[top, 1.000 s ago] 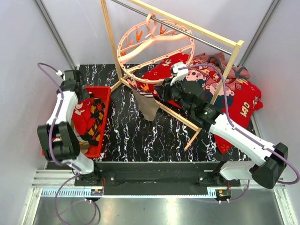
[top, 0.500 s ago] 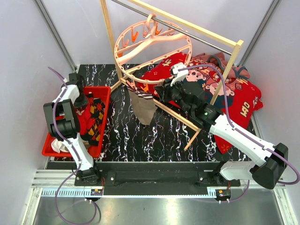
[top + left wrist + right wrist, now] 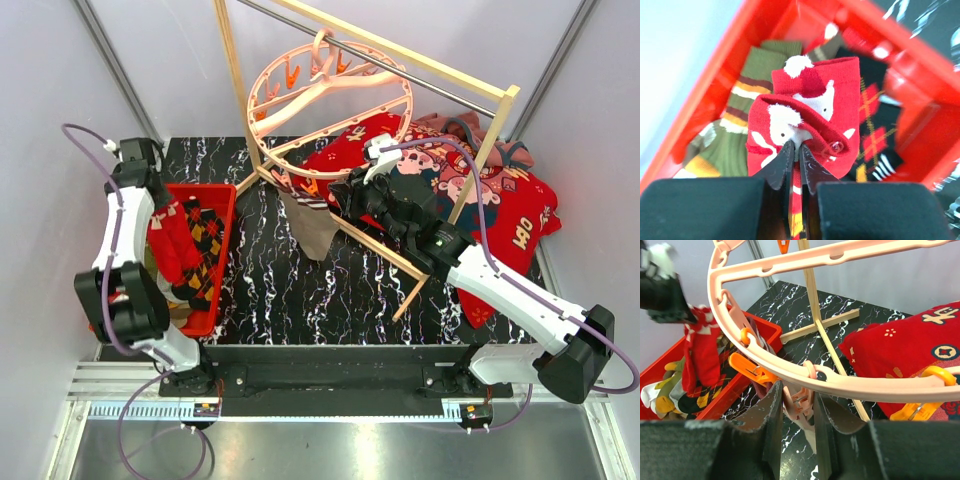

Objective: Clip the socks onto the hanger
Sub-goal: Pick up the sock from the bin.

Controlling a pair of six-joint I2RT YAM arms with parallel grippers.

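My left gripper (image 3: pixel 795 150) is shut on a red sock with a white pattern (image 3: pixel 810 100) and holds it above the red bin (image 3: pixel 705 100). From above, that sock (image 3: pixel 168 240) hangs below the left gripper (image 3: pixel 158 205). An olive striped sock (image 3: pixel 740 110) and a dark argyle sock (image 3: pixel 875 130) lie in the bin. My right gripper (image 3: pixel 797 400) is shut on a pink clip (image 3: pixel 802 402) under the hanger ring (image 3: pixel 840 380). A grey-taupe sock (image 3: pixel 315 228) hangs from the hanger (image 3: pixel 408 105) next to the right gripper (image 3: pixel 335 200).
The pale wooden rack (image 3: pixel 380 250) carries the hanger and crosses the marbled table. A big red cartoon-printed cloth (image 3: pixel 500 210) lies at the back right. Orange clips (image 3: pixel 747 370) dangle from the ring. The red bin (image 3: pixel 226 250) stands at the left.
The left gripper has shut on the red sock and lifted it out of the bin. The hanger has swung slightly. The right arm has stayed put.
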